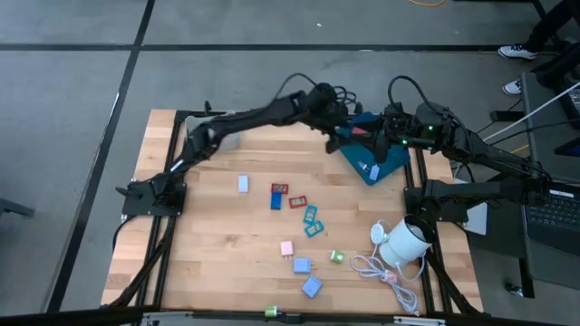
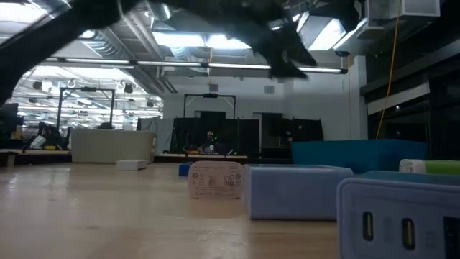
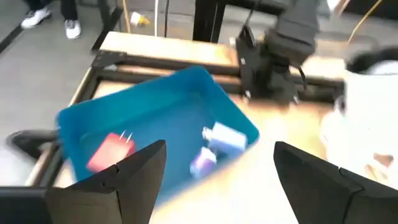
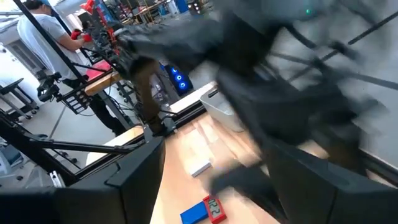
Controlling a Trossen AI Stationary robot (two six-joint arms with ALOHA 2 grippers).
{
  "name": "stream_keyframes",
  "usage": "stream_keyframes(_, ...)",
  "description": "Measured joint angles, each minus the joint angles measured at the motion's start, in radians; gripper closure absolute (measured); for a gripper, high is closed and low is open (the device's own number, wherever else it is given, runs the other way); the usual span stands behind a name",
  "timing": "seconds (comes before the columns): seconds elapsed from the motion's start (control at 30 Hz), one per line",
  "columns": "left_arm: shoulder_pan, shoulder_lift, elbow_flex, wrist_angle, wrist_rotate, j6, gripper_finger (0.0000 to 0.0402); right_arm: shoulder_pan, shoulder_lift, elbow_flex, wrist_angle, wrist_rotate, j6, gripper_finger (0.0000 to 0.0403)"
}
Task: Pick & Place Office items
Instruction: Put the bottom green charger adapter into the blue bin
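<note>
Hovering open and empty over the blue tray [image 3: 155, 106], the left pincer [image 3: 214, 180] is risking collision with the open, empty right pincer [image 1: 385, 136] crowding alongside.

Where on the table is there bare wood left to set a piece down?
The widest bare patch is the near-left part of the table, left of the pink piece. Another bare strip runs between the light blue piece and the far edge. The centre cluster around the red piece is crowded, as is the near-right corner with the white round object and its cable.
</note>
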Motion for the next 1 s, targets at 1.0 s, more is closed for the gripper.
stream_keyframes(1.0, -0.56, -0.259, -0.51, -0.497, -0.373, -0.14, 0.0132, 0.0, 0.001, 0.0, 0.001, -0.073, 0.012, 0.0126)
